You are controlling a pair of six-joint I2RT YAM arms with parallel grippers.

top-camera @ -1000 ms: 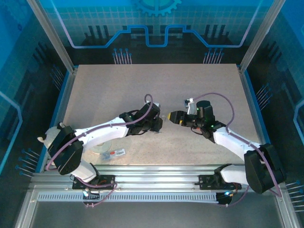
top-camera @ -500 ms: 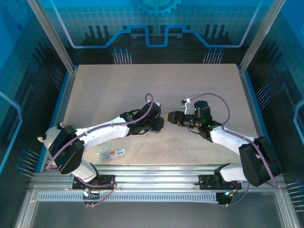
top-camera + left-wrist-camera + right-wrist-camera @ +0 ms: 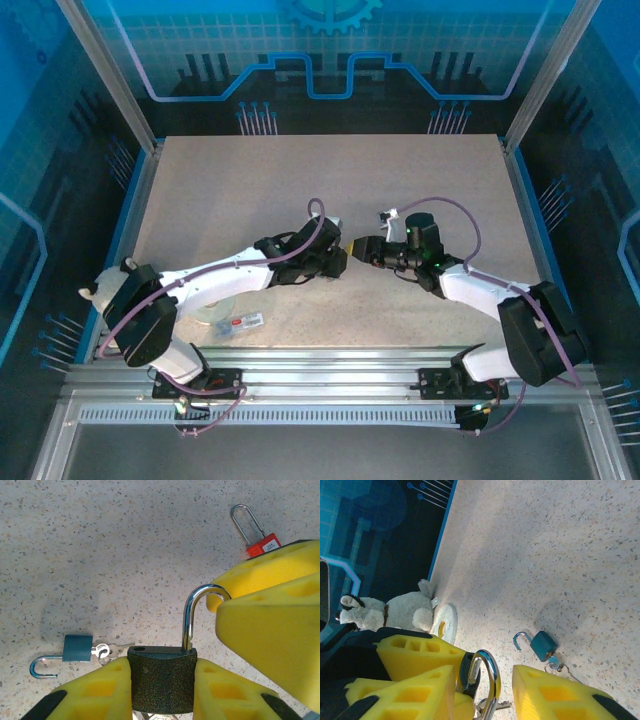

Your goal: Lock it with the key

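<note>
In the left wrist view my left gripper (image 3: 162,667) is shut on the body of a black padlock (image 3: 162,682), held upright above the table. Its silver shackle (image 3: 189,615) is sprung open, one leg out of the body. My right gripper (image 3: 485,680) faces it from the right, and its yellow fingers (image 3: 270,625) straddle the shackle (image 3: 492,677), with a gap still on one side. A key (image 3: 495,708) hangs under the black body. From above, the left gripper (image 3: 338,262) and right gripper (image 3: 358,247) meet at mid-table.
On the table lie an open blue padlock (image 3: 77,648) with keys on a ring (image 3: 107,651), and a red padlock (image 3: 262,545) with a long shackle. A white tape roll (image 3: 445,622) and a plush toy (image 3: 395,611) sit near the left edge.
The right gripper has moved left up to the left gripper and its jaws have narrowed around the shackle. The left gripper keeps its hold, nearly still.
</note>
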